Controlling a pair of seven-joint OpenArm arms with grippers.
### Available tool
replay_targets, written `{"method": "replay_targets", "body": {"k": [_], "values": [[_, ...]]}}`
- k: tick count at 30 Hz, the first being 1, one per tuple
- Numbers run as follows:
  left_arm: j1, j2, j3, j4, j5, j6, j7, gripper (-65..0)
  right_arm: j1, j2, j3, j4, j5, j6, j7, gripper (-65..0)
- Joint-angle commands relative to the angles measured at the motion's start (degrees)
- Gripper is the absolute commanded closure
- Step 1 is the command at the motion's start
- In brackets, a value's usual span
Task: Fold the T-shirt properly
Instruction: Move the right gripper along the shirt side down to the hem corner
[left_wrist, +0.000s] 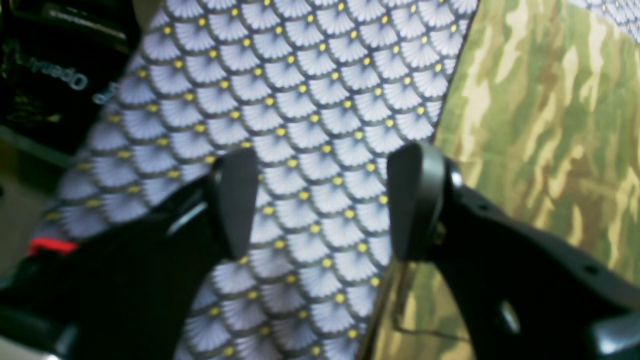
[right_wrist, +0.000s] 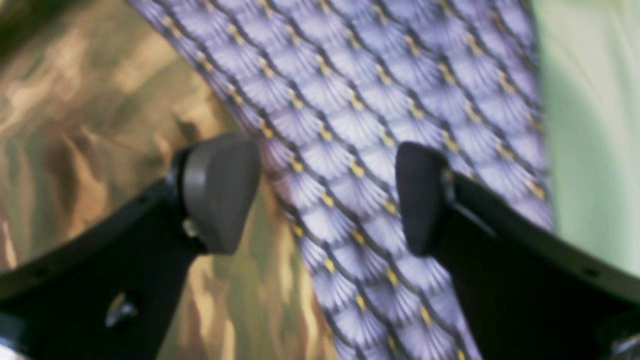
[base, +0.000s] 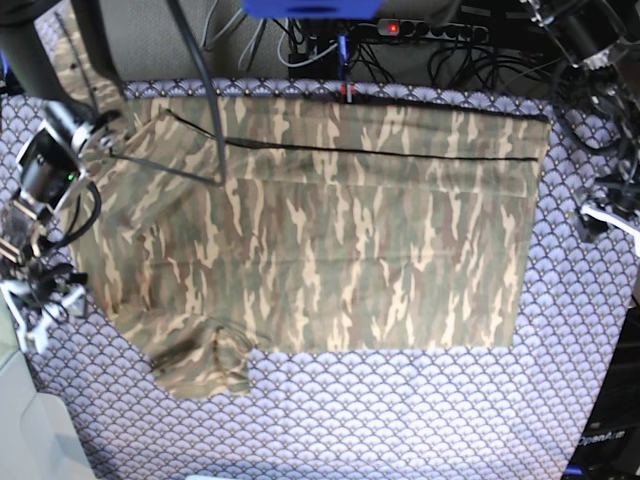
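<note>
The camouflage T-shirt (base: 330, 230) lies spread flat over the purple fan-patterned tablecloth (base: 400, 420), with one sleeve (base: 200, 365) bunched at its lower left corner. My left gripper (left_wrist: 325, 200) hangs open above bare tablecloth (left_wrist: 300, 100). Its right finger (left_wrist: 417, 200) is over the edge of the T-shirt (left_wrist: 540, 125). In the base view this left gripper (base: 603, 215) sits at the table's right side. My right gripper (right_wrist: 320, 195) is open too, straddling the edge of the T-shirt (right_wrist: 75, 125) and the tablecloth (right_wrist: 375, 125). It shows at the left side (base: 40, 300) in the base view. Nothing is between either pair of fingers.
A power strip (base: 430, 30) and tangled cables lie behind the table's far edge. A black cable (base: 200, 100) crosses the shirt's upper left. A black box marked OpenArm (base: 605, 440) stands off the right front corner. The table's edge (right_wrist: 545, 150) runs close beside the right gripper.
</note>
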Motion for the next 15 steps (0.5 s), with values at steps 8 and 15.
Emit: {"method": "replay_targets", "body": {"k": [8,15], "values": [[0.7,4.8,-2.3,2.0,8.1,-0.2,-1.0,-39.9,6.4,2.5,-2.0,-14.8,0.6,-0.2,11.9,-46.9],[0.7,5.6,-4.2,2.0,9.5,-0.5,-1.0,-39.9,6.2,2.8,-2.0,-16.8,0.6,-0.2,17.6,-47.1]]}}
